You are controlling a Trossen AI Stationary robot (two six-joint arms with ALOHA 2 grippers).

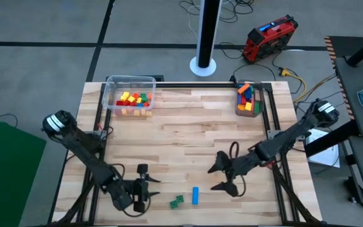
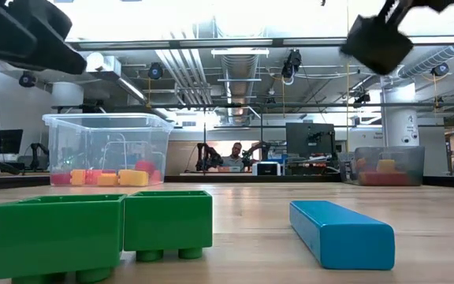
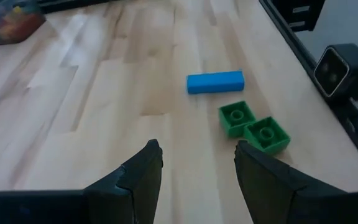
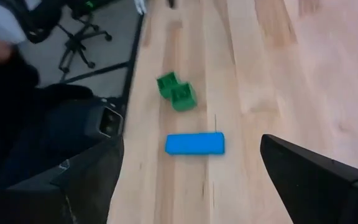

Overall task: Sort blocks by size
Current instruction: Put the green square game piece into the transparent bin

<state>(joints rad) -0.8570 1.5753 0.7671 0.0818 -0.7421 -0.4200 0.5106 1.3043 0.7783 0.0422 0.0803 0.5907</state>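
Two loose pieces left at the near table edge: a green block pair (image 1: 178, 201), two studded cubes touching corner to corner, and a blue bar (image 1: 195, 195) just beside them, lying flat. Both sit between the two grippers.

Left gripper (image 1: 145, 187) is low over the table near the green pair, fingers spread, holding nothing. Right gripper (image 1: 222, 178) sits on the far side of the blue bar, fingers wide apart, also empty.

Handling, my read: hard moulded plastic, light, rigid, smooth sides. No crush risk, but the bar will likely skate or spin on the wood if hit off-centre. Best hold on the bar is across its short width at mid-length. For the green cubes, pinch flat opposite walls, not the corners or studs. I can't tell whether the two are snapped together or only touching, so lifting one may drag the other.

Further back: clear tub (image 1: 130, 98) at the far left holds a heap of red, yellow, orange and green cubes. A second stack (image 1: 247, 98) of mixed-colour longer pieces sits at the far right.

Hard to make out: tub count, since the pieces overlap, and whether the far-right stack sits in a container.
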